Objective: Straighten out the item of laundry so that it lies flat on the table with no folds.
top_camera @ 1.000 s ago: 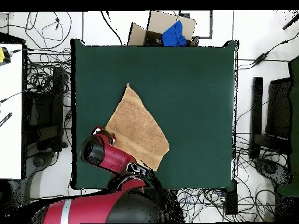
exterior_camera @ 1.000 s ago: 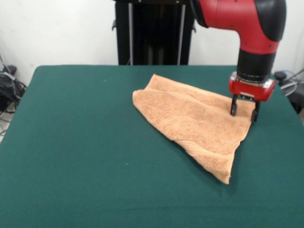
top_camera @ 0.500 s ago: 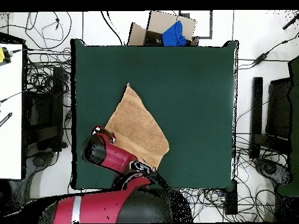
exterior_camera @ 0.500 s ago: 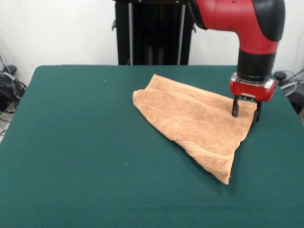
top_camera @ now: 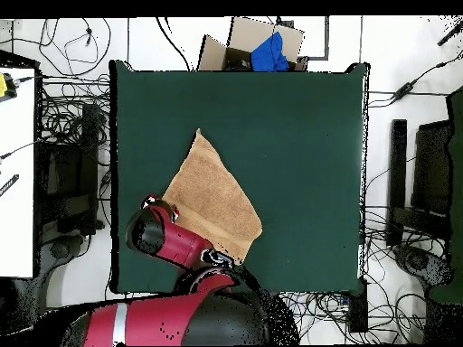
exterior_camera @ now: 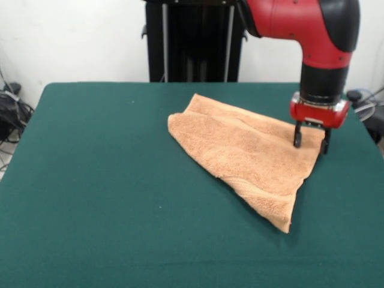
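Note:
The item of laundry (exterior_camera: 246, 153) is a light orange-tan towel, folded over into a rough triangle on the dark green table (exterior_camera: 108, 180). In the front view its long point reaches toward the near right. My gripper (exterior_camera: 309, 144) hangs open just above the towel's right corner, with one finger (exterior_camera: 296, 135) over the cloth and the other at its edge. It holds nothing. In the overhead view the towel (top_camera: 212, 199) lies at the table's (top_camera: 298, 135) lower left, and the red arm covers its lower-left corner and hides the gripper.
Beyond the table's top edge in the overhead view stands a cardboard box (top_camera: 249, 45) with a blue cloth in it. Cables lie on the floor around the table. A white desk (top_camera: 16, 172) stands at the left.
The gripper has shifted slightly over the towel's right corner since a second ago. The towel has not moved.

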Robot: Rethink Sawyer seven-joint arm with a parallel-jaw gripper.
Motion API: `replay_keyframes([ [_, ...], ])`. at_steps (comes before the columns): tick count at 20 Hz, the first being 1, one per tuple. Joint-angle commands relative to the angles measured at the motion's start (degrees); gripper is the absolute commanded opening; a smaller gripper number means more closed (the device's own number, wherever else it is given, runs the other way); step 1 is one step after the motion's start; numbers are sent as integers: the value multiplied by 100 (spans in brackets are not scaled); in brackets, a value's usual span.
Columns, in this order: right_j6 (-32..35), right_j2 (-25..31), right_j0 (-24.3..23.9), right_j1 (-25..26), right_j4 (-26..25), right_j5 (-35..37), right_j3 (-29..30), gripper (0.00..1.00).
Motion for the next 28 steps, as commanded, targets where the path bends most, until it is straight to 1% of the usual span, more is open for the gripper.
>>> replay_keyframes([
  [1, 1757, 500, -47, 133, -11, -314, -142, 100],
  [5, 1653, 411, 62, 228, 73, -252, -223, 100],
  [9, 1493, 272, 201, 525, 209, -264, -524, 100],
  [12, 1410, 166, 408, 683, 390, -255, -716, 100],
  [17, 1198, 37, 548, 880, 488, -41, -1030, 100],
  [22, 931, -384, 1047, 940, 985, 350, -1359, 100],
  [28, 810, -571, 1193, 1095, 1062, 593, -1619, 100],
])
